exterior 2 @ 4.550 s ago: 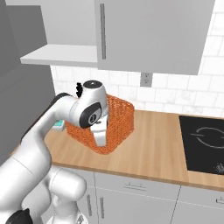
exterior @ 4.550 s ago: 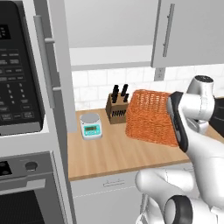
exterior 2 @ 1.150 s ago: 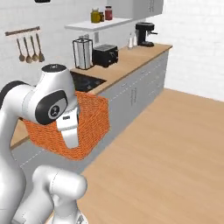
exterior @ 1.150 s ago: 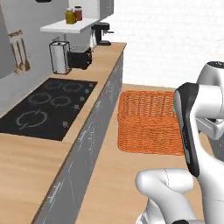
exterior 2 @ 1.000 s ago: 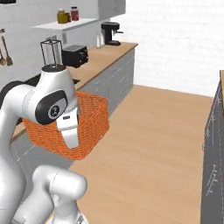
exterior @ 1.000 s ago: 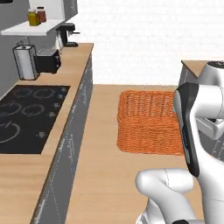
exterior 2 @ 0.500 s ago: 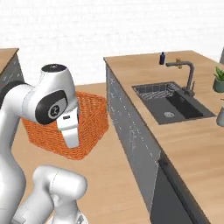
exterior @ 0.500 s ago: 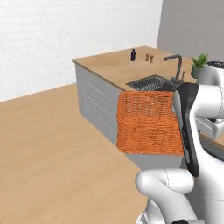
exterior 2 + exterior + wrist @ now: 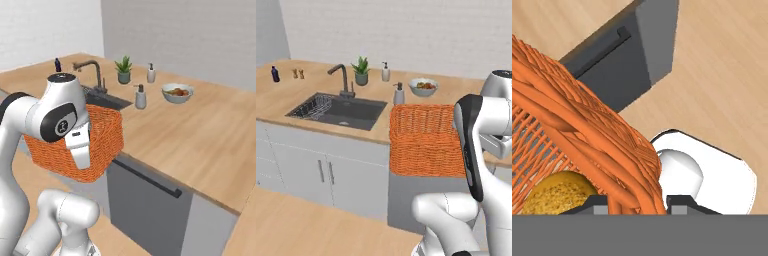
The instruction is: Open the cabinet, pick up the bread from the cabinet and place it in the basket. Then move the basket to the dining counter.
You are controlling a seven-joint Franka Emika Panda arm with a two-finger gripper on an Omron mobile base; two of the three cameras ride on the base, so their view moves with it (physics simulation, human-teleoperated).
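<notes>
My gripper (image 9: 637,202) is shut on the rim of the orange woven basket (image 9: 423,140), with thick wicker strands running between its fingertips. The basket (image 9: 70,145) hangs in the air in front of my body, tilted, level with the near edge of the dining counter (image 9: 296,95). Inside it lies the bread (image 9: 557,192), a golden-brown round loaf low against the wall. The dining counter (image 9: 205,135) is a broad light wood top on a light grey base with a dark grey panel. The cabinet is out of view.
A sink (image 9: 338,107) with a dark faucet (image 9: 341,75) is set into the counter. Behind it stand a potted plant (image 9: 361,70), two soap dispensers (image 9: 398,94) and a fruit bowl (image 9: 423,86). A dark bottle (image 9: 275,73) stands far left. Wood floor (image 9: 722,75) lies below.
The whole picture has swung: the base has turned and come closer, so the counter with the sink now lies straight ahead. The basket stays in my grip in the same pose.
</notes>
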